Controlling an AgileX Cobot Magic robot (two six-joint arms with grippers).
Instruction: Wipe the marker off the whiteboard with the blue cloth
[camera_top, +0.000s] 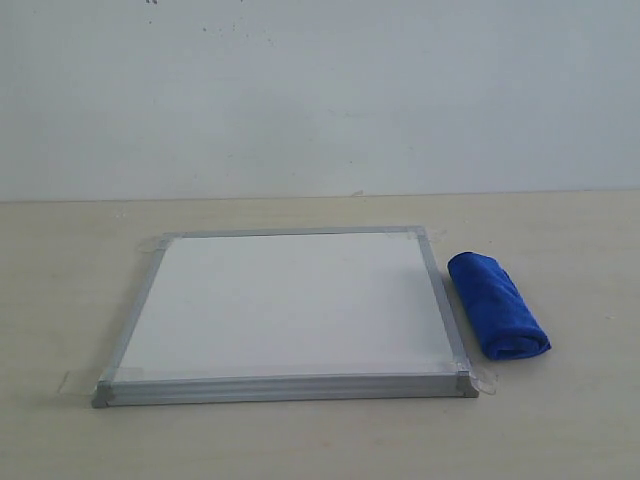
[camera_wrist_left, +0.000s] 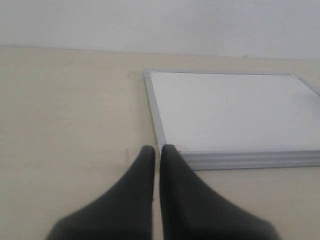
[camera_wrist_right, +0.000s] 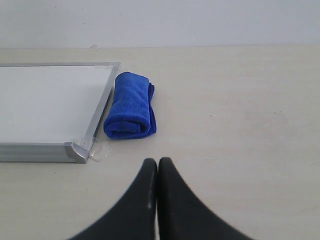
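Observation:
The whiteboard (camera_top: 290, 305) lies flat on the table, silver-framed, and its white face shows no marker in any view. The blue cloth (camera_top: 497, 304) is rolled up on the table just off the board's right edge. In the right wrist view the blue cloth (camera_wrist_right: 130, 105) rests beside the whiteboard (camera_wrist_right: 50, 102), well ahead of my right gripper (camera_wrist_right: 158, 162), which is shut and empty. My left gripper (camera_wrist_left: 157, 150) is shut and empty, near the near-left corner of the whiteboard (camera_wrist_left: 230, 110). Neither gripper shows in the exterior view.
Clear tape tabs (camera_wrist_right: 98, 150) stick out at the board's corners. A plain pale wall (camera_top: 320, 90) rises behind the beige table (camera_top: 560, 420).

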